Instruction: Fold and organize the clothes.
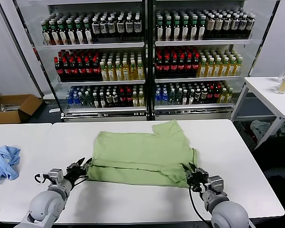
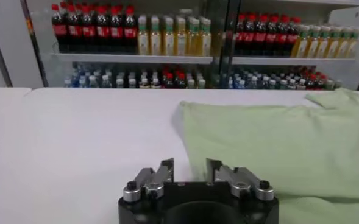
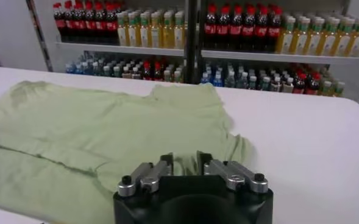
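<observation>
The light olive-green shirt (image 1: 141, 153) lies partly folded on the white table (image 1: 133, 199), its near part doubled over. My left gripper (image 1: 80, 167) is open at the shirt's near left corner, its fingers (image 2: 165, 168) raised above the table. My right gripper (image 1: 193, 173) is open at the near right corner, with bunched shirt fabric (image 3: 185, 155) between its fingers (image 3: 166, 163). No collar, buttons or logo show.
A crumpled blue cloth (image 1: 4, 161) lies on the adjoining table at the left. A glass-door cooler (image 1: 147, 57) full of bottles stands behind. A second white table (image 1: 270, 95) is at the far right; a cardboard box (image 1: 14, 107) sits on the floor at the left.
</observation>
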